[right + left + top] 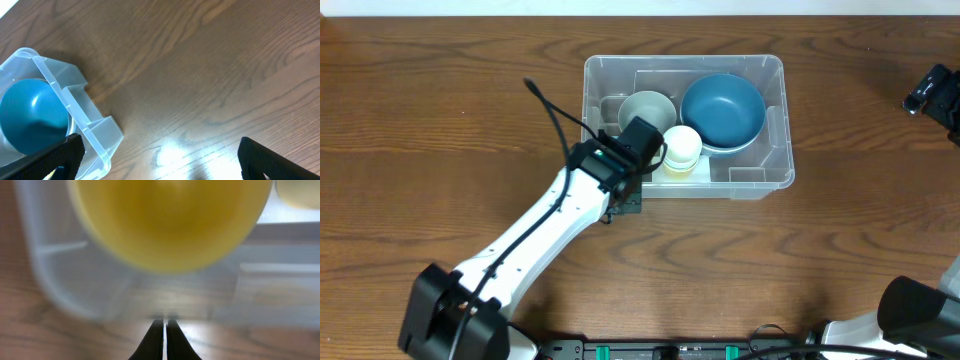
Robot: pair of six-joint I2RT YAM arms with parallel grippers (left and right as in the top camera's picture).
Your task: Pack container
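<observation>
The clear plastic container (760, 180) stands at the middle of the table. It holds a dark blue bowl (722, 110), a grey-green bowl (645, 110) and a white cup stacked on a pale yellow one (681, 152). My left gripper (629, 201) is low at the container's front left wall, outside it. In the left wrist view its fingers (165, 332) are shut and empty, with the blurred container wall (60, 280) and a yellow cup (170, 225) just ahead. My right gripper (160, 162) is open and empty over bare table, away from the container.
The right arm (932, 88) is at the table's far right edge, away from the container. The left arm's body stretches from the front left corner up to the container. The blue bowl also shows in the right wrist view (32, 117).
</observation>
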